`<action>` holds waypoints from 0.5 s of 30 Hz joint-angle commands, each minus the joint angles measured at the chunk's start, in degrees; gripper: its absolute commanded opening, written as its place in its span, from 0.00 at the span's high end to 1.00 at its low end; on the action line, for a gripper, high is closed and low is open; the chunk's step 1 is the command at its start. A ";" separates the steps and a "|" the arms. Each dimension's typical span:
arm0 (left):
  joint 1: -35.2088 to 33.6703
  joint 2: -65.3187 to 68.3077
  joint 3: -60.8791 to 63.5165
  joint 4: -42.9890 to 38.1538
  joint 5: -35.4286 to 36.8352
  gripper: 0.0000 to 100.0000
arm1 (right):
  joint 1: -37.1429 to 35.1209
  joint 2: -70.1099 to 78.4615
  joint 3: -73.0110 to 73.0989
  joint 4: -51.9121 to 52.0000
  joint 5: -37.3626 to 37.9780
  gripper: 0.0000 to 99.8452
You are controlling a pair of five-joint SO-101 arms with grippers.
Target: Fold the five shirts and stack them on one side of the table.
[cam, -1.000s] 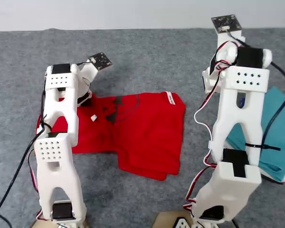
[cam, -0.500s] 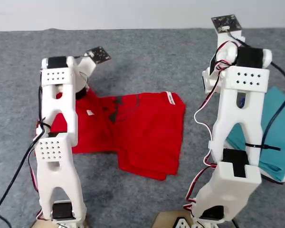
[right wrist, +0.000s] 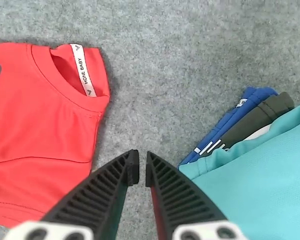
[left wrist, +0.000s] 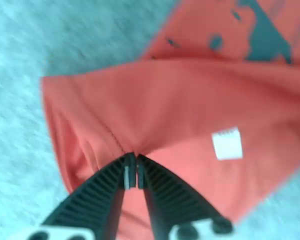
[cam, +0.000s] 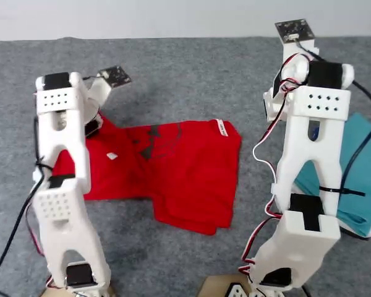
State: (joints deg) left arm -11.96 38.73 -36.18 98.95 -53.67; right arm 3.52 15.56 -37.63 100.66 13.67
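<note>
Left gripper (left wrist: 131,170): its jaws are pressed together on a pinch of the red shirt (cam: 173,173), and the cloth gathers into creases at the jaw tips.
Left gripper's place: at the far left corner of the red shirt, under the raised wrist of the left arm (cam: 59,154).
Right gripper (right wrist: 139,167): its jaws stand together with just a thin slit between the tips, and nothing is held.
Right gripper's place: above bare grey table (cam: 191,74), between the red shirt's collar and the stack of folded shirts.
Red shirt: it lies in the middle of the table between the two arms, partly folded, with a doubled layer along its near right edge.
Collar: it is at the shirt's far right corner, with a white neck label (right wrist: 82,70) inside it.
Print (cam: 157,139): a dark patch on the far part of the shirt, left of the collar.
White tag (left wrist: 226,144): a small square on the red cloth, near the left gripper.
Teal shirt (cam: 365,179): folded, at the right edge of the table, partly behind the right arm (cam: 309,154).
Under the teal shirt: a blue shirt (right wrist: 230,122) and a dark shirt (right wrist: 262,115) stick out at the stack's far edge.
Stack and red shirt: well apart, with grey table between them.
</note>
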 commanded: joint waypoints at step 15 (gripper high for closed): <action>-17.32 -33.32 39.69 1.49 -14.07 1.00 | -0.13 -3.30 -0.26 2.15 0.53 0.96</action>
State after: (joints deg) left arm -25.49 8.57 2.33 98.95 -65.63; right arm 3.52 15.56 -37.63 100.66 13.67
